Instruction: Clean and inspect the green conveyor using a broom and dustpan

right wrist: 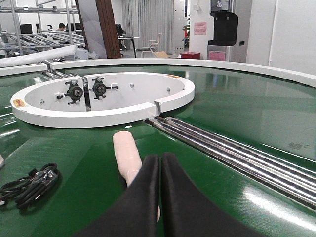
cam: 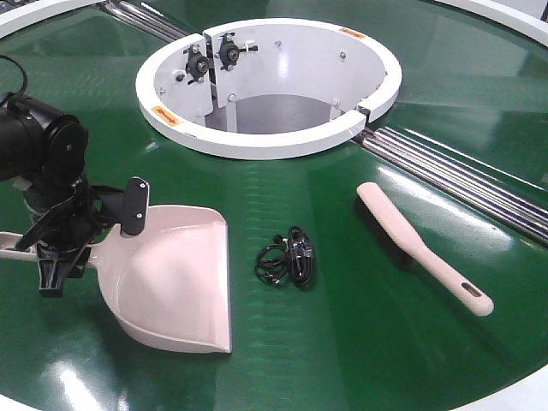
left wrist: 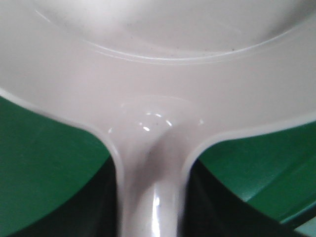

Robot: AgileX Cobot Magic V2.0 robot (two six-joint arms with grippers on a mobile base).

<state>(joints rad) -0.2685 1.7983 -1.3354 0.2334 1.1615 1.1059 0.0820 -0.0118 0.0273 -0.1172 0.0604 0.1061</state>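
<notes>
The beige-pink dustpan (cam: 175,282) lies on the green conveyor (cam: 342,342), left of centre, mouth facing right. My left gripper (cam: 62,253) is shut on its handle; in the left wrist view the handle (left wrist: 150,197) runs between my dark fingers (left wrist: 98,207), with the pan's back wall (left wrist: 158,64) just ahead. The beige-pink broom (cam: 419,244) lies flat on the belt at the right, slotted end nearest. In the right wrist view my right gripper (right wrist: 160,159) is shut and empty, its tips still well short of the broom (right wrist: 126,153), which points away from it.
A coiled black cable bundle (cam: 287,257) lies between dustpan and broom; it also shows in the right wrist view (right wrist: 29,187). The white ring opening (cam: 265,137) is behind them. Metal rollers (cam: 462,175) run back right.
</notes>
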